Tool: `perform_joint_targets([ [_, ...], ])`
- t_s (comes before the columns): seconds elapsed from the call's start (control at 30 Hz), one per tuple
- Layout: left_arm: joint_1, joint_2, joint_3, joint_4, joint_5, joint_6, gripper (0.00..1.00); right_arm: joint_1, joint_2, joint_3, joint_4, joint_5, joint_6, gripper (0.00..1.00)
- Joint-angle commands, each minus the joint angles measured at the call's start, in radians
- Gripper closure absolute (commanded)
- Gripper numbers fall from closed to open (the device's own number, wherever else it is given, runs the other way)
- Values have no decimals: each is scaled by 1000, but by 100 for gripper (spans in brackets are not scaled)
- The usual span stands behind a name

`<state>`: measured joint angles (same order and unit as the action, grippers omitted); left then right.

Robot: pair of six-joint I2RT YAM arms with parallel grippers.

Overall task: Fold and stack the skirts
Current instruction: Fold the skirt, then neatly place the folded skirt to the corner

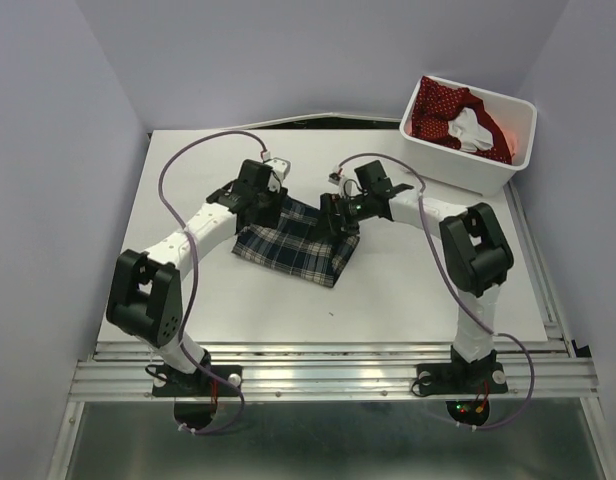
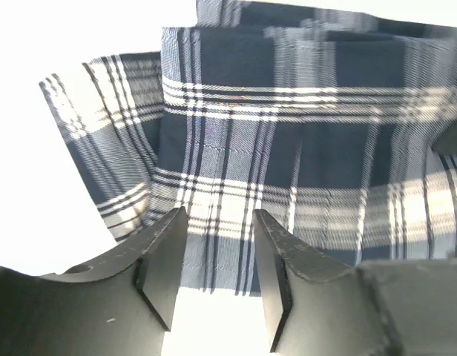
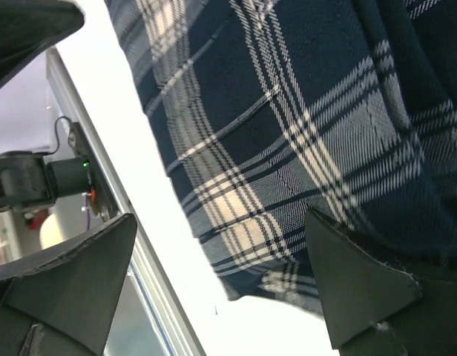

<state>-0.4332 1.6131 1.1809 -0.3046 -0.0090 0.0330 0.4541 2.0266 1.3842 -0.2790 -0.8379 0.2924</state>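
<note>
The plaid navy skirt (image 1: 300,243) lies flat on the white table, between the two arms. My left gripper (image 1: 271,205) hovers over its far left edge; in the left wrist view the gripper (image 2: 217,248) is open, with the plaid cloth (image 2: 303,133) spread beyond the fingers and nothing between them. My right gripper (image 1: 333,220) is over the skirt's far right edge; in the right wrist view the gripper (image 3: 217,274) is wide open above the plaid (image 3: 288,111) and holds nothing. The red dotted skirt (image 1: 443,105) lies in the white bin.
The white plastic bin (image 1: 466,168) stands at the back right corner of the table and also holds a white cloth (image 1: 470,128). The table's front edge has metal rails (image 1: 328,365). Purple walls enclose the sides and back.
</note>
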Motion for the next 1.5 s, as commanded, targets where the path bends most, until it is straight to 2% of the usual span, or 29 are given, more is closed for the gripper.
perform_joint_targets([
  [0.0,-65,-87,2,-18,-13,39,47,-12,-181,61,-57,118,-12,0],
  [0.17,-169,-91,-70,31,-32,-27,44,-107,-242,46,-155,115,-21,0],
  [0.27,-219,-30,-64,53,-54,-76,43,-172,-270,24,-218,143,-41,0],
  [0.37,-230,86,-17,44,-85,-151,42,-230,-304,-11,-229,145,-44,0],
  [0.4,-228,169,15,18,-107,-180,38,-241,-308,-28,-233,157,-53,0],
  [0.53,-197,350,98,-50,-120,-206,37,-262,-324,-39,-268,178,-75,0],
  [0.67,-84,436,166,-91,-108,-180,37,-273,-338,-53,-273,186,-87,0],
  [0.7,-28,447,190,-100,-103,-157,33,-273,-338,-54,-275,184,-90,0],
  [0.77,14,478,221,-148,-112,-107,30,-273,-330,-53,-276,180,-93,0],
  [0.83,72,505,266,-215,-89,-39,17,-273,-315,-45,-276,168,-98,0],
  [0.93,163,479,244,-199,-80,17,14,-273,-299,-34,-276,152,-96,0],
  [0.97,186,470,240,-192,-82,31,2,-273,-293,-30,-276,151,-96,0],
  [1.17,342,501,344,-251,-128,100,2,-273,-270,-13,-276,131,-90,0],
  [1.37,454,631,534,-301,-108,194,2,-273,-266,-5,-278,138,-101,0],
  [1.47,487,712,676,-355,-92,257,2,-282,-273,-13,-279,141,-107,0],
])
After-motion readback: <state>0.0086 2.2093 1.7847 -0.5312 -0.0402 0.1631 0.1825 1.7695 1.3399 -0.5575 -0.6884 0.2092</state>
